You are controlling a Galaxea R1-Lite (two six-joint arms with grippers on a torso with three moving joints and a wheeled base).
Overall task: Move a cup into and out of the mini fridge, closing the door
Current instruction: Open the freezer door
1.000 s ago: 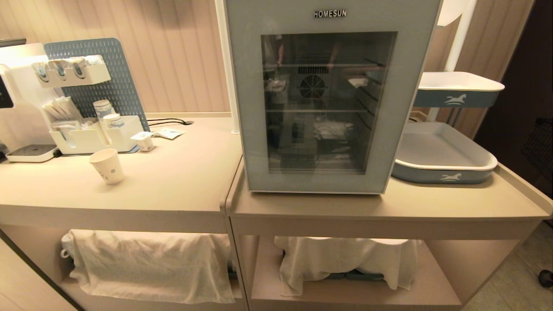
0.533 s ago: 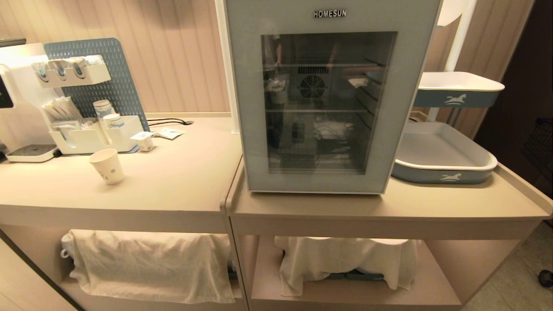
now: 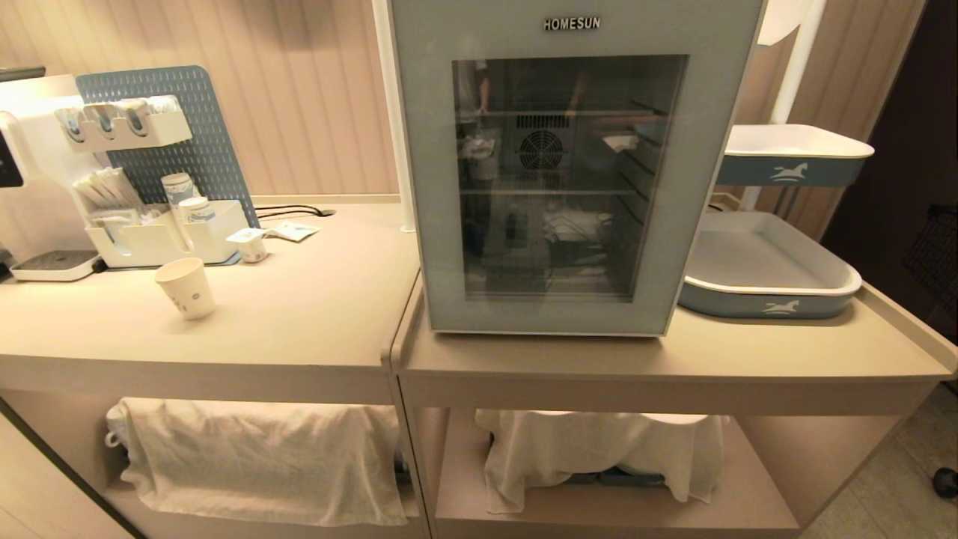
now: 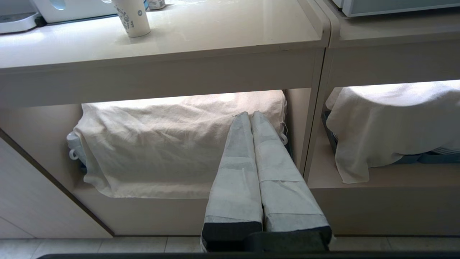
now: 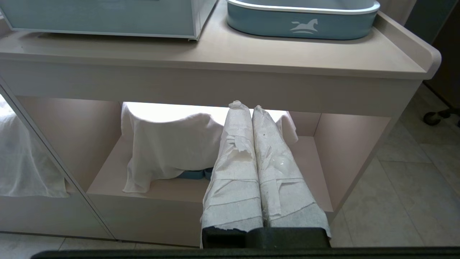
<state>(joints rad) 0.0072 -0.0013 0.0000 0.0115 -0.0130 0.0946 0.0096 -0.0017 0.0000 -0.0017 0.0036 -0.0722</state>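
White and upright, the cup (image 3: 185, 288) stands on the table (image 3: 314, 314) exactly where it stood a second ago; nothing has shifted. To its right the mini fridge (image 3: 572, 168) sits with the door (image 3: 434, 224) closed. Below table level, the left gripper (image 4: 250, 114) and right gripper (image 5: 243, 105) hang before cloth-draped shelves, fingers pressed together, holding nothing.
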